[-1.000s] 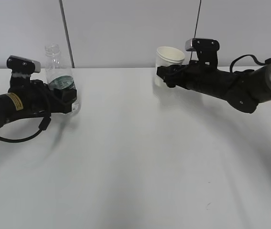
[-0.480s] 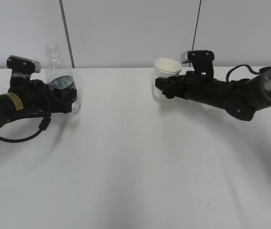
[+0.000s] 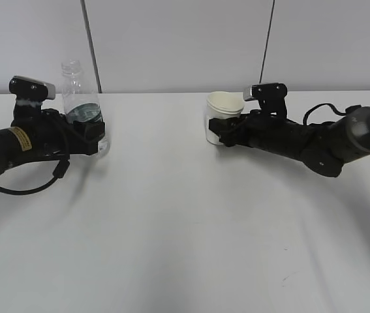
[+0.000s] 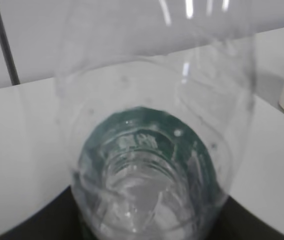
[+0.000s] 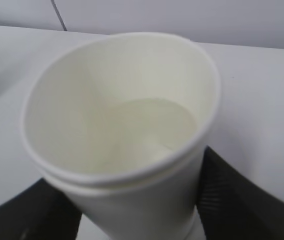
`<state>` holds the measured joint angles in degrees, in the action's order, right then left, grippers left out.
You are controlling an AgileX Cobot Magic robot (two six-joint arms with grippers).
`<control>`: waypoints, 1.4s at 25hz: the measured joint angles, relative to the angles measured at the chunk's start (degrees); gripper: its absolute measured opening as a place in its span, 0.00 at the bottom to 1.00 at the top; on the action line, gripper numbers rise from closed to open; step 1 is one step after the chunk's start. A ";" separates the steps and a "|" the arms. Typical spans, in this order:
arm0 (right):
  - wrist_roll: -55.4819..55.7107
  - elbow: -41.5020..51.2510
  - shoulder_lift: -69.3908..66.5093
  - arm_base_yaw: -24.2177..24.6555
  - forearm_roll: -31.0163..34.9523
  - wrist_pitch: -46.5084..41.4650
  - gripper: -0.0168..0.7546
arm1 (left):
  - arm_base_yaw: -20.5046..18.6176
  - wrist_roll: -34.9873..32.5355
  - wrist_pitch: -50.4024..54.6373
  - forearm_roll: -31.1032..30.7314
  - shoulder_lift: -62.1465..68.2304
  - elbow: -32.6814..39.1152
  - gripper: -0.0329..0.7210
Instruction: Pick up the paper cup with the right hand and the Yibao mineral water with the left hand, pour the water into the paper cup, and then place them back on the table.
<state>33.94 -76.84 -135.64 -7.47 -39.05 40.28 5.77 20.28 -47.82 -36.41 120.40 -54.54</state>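
**Both Arms Gripping: Bottle at 9 o'clock, Cup at 2 o'clock**

The white worktop carries both task items in the exterior view. The Yibao mineral water stands upright at the 9 o'clock side, uncapped, green label facing the camera. The left hand reaches in low from the left edge; its jaws are clamped on the lower body of the bottle. In the left wrist view the bottle fills the picture, with dark jaw parts at both lower corners.

The paper cup sits toward 2 o'clock of centre, upright with a slight tilt. The right hand extends in from the right edge; its jaws grip the cup's lower half. The right wrist view shows the cup between both dark jaws, with no liquid visible inside.

Bottle and cup are well apart.
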 joint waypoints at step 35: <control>-0.22 0.07 -0.35 0.04 -3.54 2.46 0.66 | -0.05 -7.39 -0.59 6.61 4.24 -2.39 0.49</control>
<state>33.71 -76.77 -135.99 -7.43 -42.59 42.75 5.73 12.90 -48.40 -29.81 124.65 -56.93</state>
